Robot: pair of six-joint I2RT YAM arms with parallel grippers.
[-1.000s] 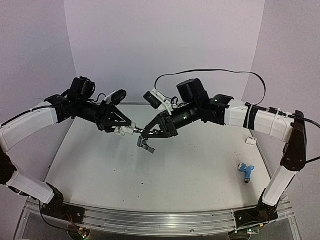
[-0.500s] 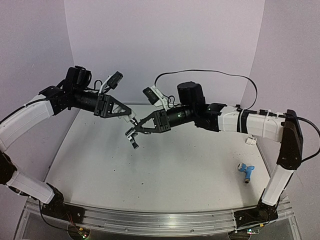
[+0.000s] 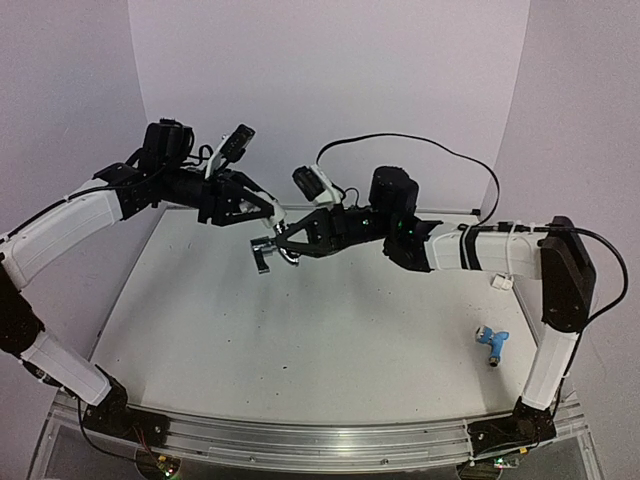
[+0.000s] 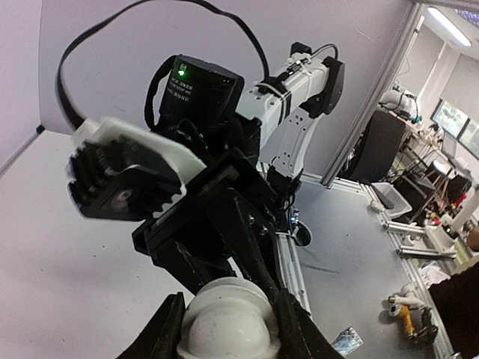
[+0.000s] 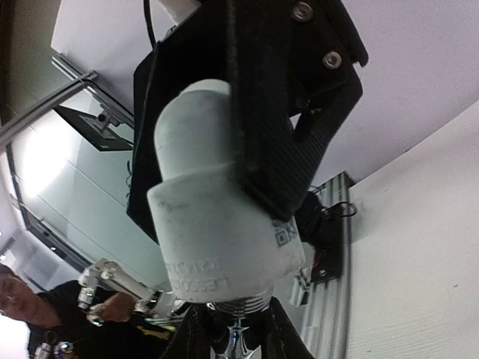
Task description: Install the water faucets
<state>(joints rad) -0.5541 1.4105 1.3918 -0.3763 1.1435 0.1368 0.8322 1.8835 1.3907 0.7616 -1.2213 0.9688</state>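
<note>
My left gripper (image 3: 271, 221) is shut on a white stubby fitting (image 4: 228, 329), held in the air above the back left of the table. My right gripper (image 3: 284, 246) faces it and is shut on the shiny silver faucet (image 3: 264, 252). In the right wrist view the faucet's threaded end (image 5: 244, 304) sits in the mouth of the white fitting (image 5: 224, 224). Its bent spout hangs down to the left in the top view. The light blue faucet (image 3: 491, 341) lies on the table at the right, far from both grippers.
A second small white fitting (image 3: 503, 281) lies at the table's right edge behind the blue faucet. The white table (image 3: 330, 350) has purple walls on three sides. A black cable (image 3: 420, 140) arcs above the right arm.
Both grippers have moved toward the back wall, staying joined at the fitting. The silver faucet's spout has swung round and now hangs lower left of the right gripper.
</note>
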